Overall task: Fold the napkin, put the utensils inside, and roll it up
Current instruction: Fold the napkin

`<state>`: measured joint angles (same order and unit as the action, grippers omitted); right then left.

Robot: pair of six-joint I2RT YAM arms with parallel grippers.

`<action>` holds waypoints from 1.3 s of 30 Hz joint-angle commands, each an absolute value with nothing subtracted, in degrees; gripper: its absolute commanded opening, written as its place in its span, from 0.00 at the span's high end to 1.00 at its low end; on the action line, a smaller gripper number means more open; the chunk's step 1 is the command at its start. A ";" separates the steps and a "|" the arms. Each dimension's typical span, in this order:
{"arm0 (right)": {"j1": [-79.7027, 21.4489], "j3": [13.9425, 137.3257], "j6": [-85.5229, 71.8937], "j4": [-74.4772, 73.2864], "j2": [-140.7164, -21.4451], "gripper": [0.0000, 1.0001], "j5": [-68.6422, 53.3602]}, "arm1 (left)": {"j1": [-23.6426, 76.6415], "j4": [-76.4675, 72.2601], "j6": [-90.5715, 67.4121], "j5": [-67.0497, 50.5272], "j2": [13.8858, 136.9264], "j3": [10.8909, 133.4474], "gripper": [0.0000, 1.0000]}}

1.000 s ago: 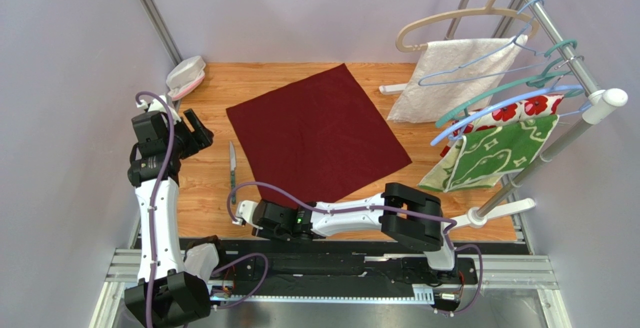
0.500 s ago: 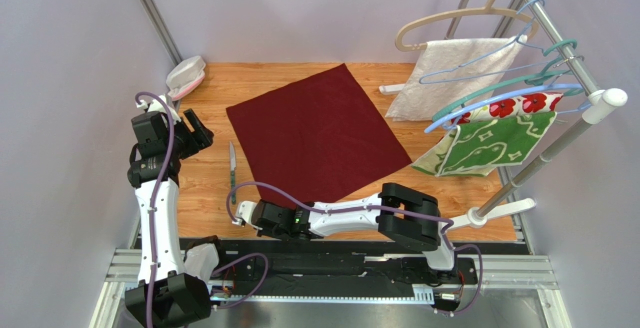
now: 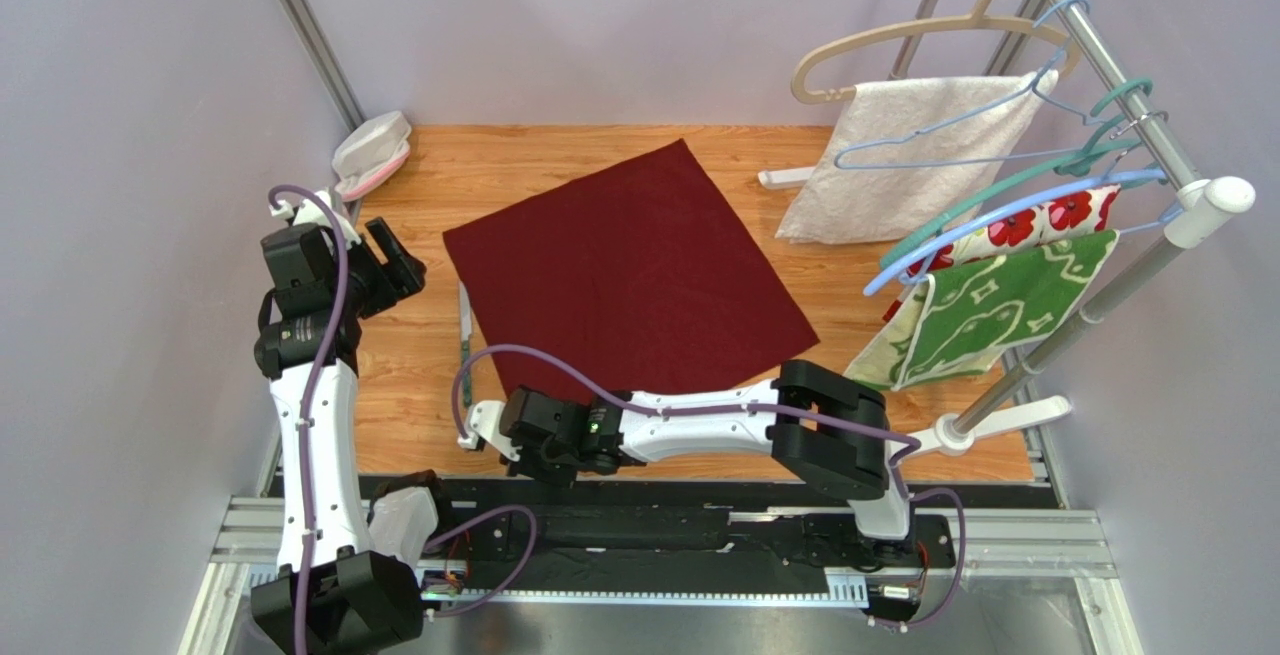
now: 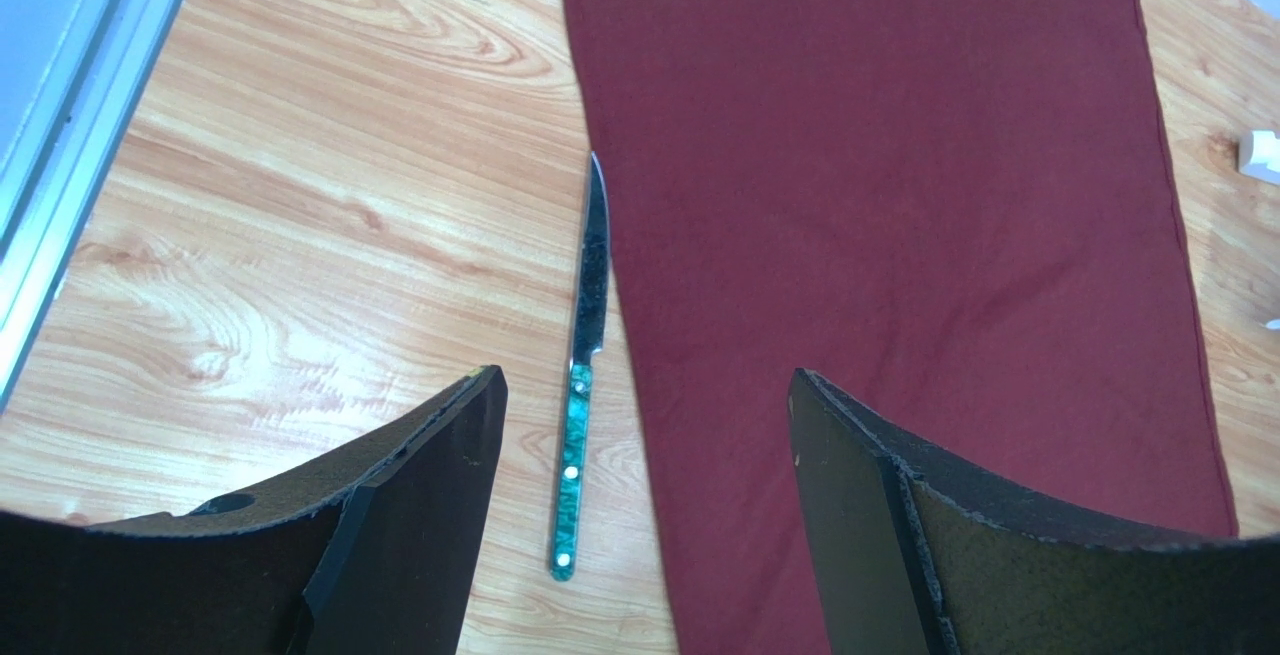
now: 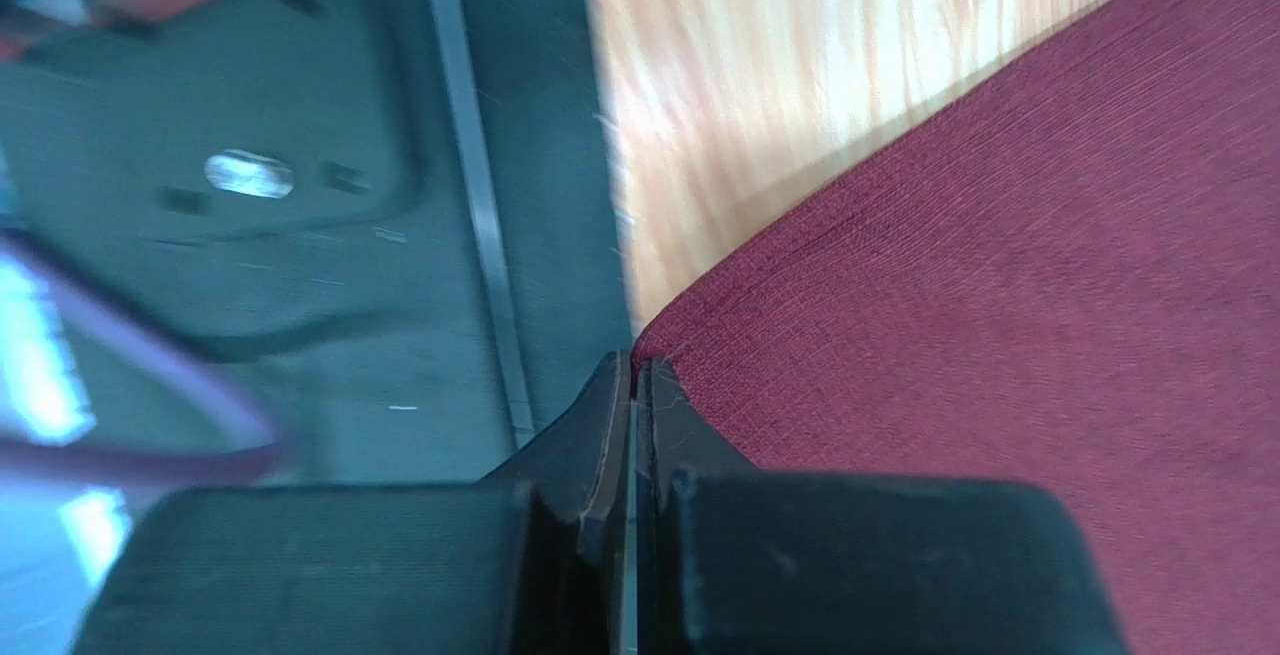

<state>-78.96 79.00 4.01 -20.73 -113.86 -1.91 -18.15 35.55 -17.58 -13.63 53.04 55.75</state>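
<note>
The dark red napkin (image 3: pixel 631 273) lies spread flat on the wooden table, also seen in the left wrist view (image 4: pixel 902 205). A knife (image 3: pixel 464 343) with a silvery blade and teal handle (image 4: pixel 571 460) lies just off its left edge. My left gripper (image 4: pixel 643 385) hovers open above the knife handle and that edge, at the table's left side (image 3: pixel 394 258). My right gripper (image 5: pixel 634 370) is low at the near edge (image 3: pixel 544 430), shut on the napkin's near corner (image 5: pixel 962 310). In the top view the arm hides that corner.
A pink-and-white object (image 3: pixel 371 150) sits at the back left corner. At the right stands a rack (image 3: pixel 1142 273) with hangers, a white towel (image 3: pixel 902 145) and floral cloths (image 3: pixel 992 303). The table's near edge and metal rail (image 5: pixel 481 235) lie right beside the right gripper.
My right gripper has shut on the napkin's near corner and drawn it slightly left; the cloth has shifted a little. The floral cloths on the rack swing. The left arm is still.
</note>
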 commanded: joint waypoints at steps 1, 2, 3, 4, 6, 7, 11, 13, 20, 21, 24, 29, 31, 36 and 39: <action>-79.72 83.14 1.23 -20.30 -107.85 1.00 -7.65 | -18.72 34.98 -16.26 -12.83 51.42 55.72 0.22; -79.72 83.14 1.40 -20.39 -107.41 1.00 -6.25 | -18.81 34.98 -16.26 -12.83 51.33 55.72 0.22; -79.46 82.97 1.58 -20.30 -106.97 1.00 -4.85 | -18.72 34.98 -16.26 -12.92 51.33 55.72 0.22; -79.19 82.62 2.71 -20.30 -106.27 1.00 -3.01 | -18.72 34.98 -16.26 -12.92 51.42 55.72 0.22; -77.18 81.83 4.30 -20.13 -105.65 1.00 3.85 | -18.90 34.98 -16.26 -12.92 51.33 55.81 0.22; -76.12 81.48 5.61 -20.21 -105.21 1.00 6.39 | -18.90 34.98 -16.35 -12.92 51.33 55.81 0.22; -69.89 80.16 8.25 -19.43 -105.12 1.00 11.42 | -18.98 34.89 -16.26 -12.66 50.98 55.72 0.22; -65.84 80.42 8.61 -18.46 -105.82 1.00 12.39 | -19.16 34.81 -16.35 -12.57 50.80 55.64 0.22; -55.12 85.16 11.69 -14.51 -112.49 1.00 16.78 | -19.25 34.72 -16.44 -12.92 51.06 55.46 0.22; -52.93 86.04 12.30 -13.98 -114.59 1.00 17.14 | -19.16 34.80 -16.44 -12.92 51.06 55.46 0.22; -49.50 90.78 15.10 -13.36 -119.15 1.00 19.59 | -19.16 34.72 -16.44 -12.92 51.15 55.46 0.22; -44.84 100.80 17.31 -12.74 -126.03 1.00 23.29 | -19.16 34.72 -16.52 -13.01 51.33 55.28 0.22; -43.69 104.56 18.10 -12.57 -128.74 1.00 24.86 | -19.25 34.72 -16.52 -13.10 51.42 55.20 0.22; -40.79 110.82 19.95 -11.25 -133.50 1.00 27.07 | -19.25 34.63 -16.61 -13.27 51.94 55.19 0.22; -39.12 114.60 20.13 -10.64 -136.49 1.00 27.95 | -19.25 34.63 -16.87 -13.88 52.29 55.20 0.22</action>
<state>-40.77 109.01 17.98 -14.22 -133.62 24.60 -18.68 35.48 -17.47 -12.99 52.03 55.37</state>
